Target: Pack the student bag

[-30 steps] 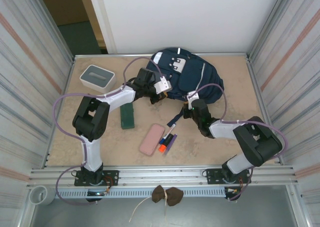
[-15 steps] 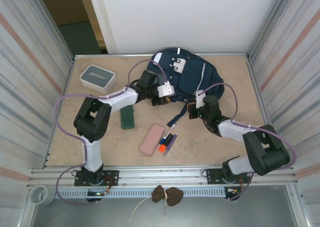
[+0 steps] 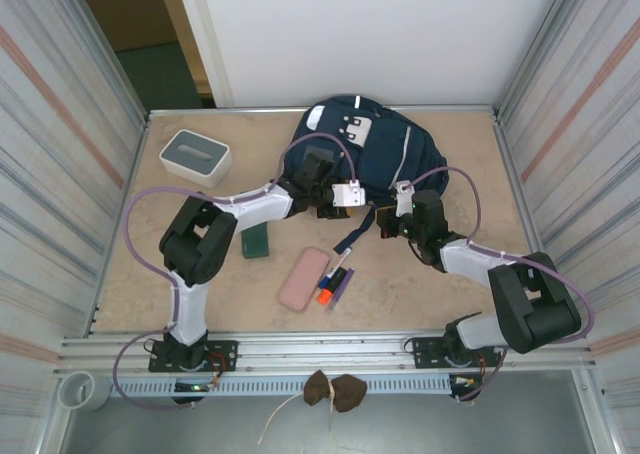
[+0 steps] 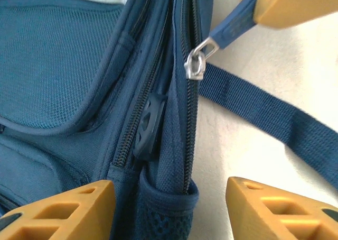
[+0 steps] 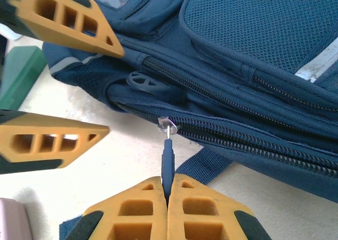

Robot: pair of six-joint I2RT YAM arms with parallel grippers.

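Note:
The student bag (image 3: 385, 149), navy with white patches, lies at the back middle of the table. My left gripper (image 3: 343, 209) is at its near edge, open, its jaws (image 4: 169, 208) on either side of the zip's end and a mesh pocket, holding nothing. My right gripper (image 3: 386, 224) is shut (image 5: 168, 190) on the blue zip pull tab (image 5: 168, 158), which hangs from a metal ring (image 5: 168, 125) on the bag's zip (image 5: 237, 137). The left fingers (image 5: 68, 23) show just left of that ring. The right fingers (image 4: 296, 5) grip the tab at the top right of the left wrist view.
A white-and-grey box (image 3: 195, 156) stands at the back left. A green block (image 3: 255, 239), a pink case (image 3: 303, 279) and markers (image 3: 335, 279) lie in front of the bag. A blue strap (image 4: 264, 113) trails over the table.
My left gripper has opened and slid right along the bag's near edge. My right gripper, still shut, has moved only slightly to the right.

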